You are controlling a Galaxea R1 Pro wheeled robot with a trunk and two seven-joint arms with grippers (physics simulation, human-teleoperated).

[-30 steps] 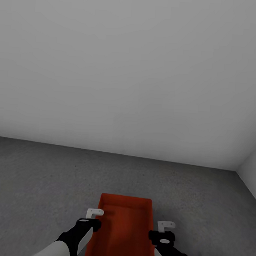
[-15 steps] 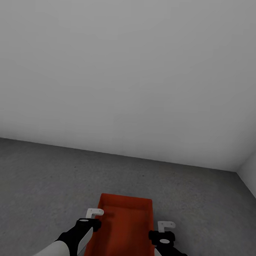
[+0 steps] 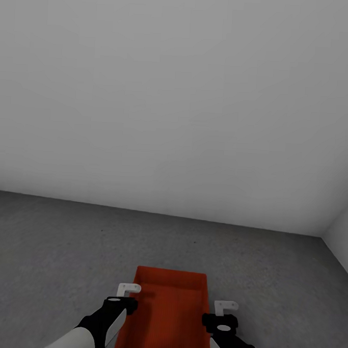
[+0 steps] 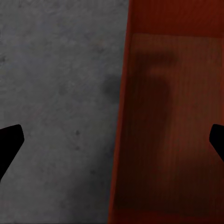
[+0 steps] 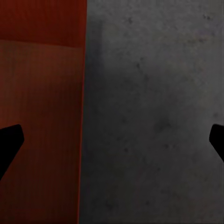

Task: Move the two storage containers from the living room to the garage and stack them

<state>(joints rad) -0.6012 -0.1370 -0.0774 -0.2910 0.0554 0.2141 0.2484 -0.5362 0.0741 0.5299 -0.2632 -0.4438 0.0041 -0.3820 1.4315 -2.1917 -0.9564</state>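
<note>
One orange-red storage container (image 3: 170, 309) lies on the grey concrete floor (image 3: 47, 249) of the garage, straight ahead of me and low in the head view. My left gripper (image 3: 120, 305) hangs over its left wall and my right gripper (image 3: 222, 322) over its right wall. In the left wrist view the left gripper (image 4: 112, 140) is open, its dark fingers wide apart astride the container (image 4: 168, 116) wall. The right gripper (image 5: 112, 140) is open too, one finger over the container (image 5: 42, 116) and the other over the floor (image 5: 154, 116). Neither finger pair touches the walls.
A plain white wall (image 3: 178, 92) rises a short way beyond the container. A second white wall (image 3: 344, 229) meets it in the corner at the right. Bare concrete stretches to the left and right of the container.
The whole head picture has shifted slightly: the wall's foot and the container sit a little lower than before, so the camera moved. Both grippers keep their place in the picture and stay open.
</note>
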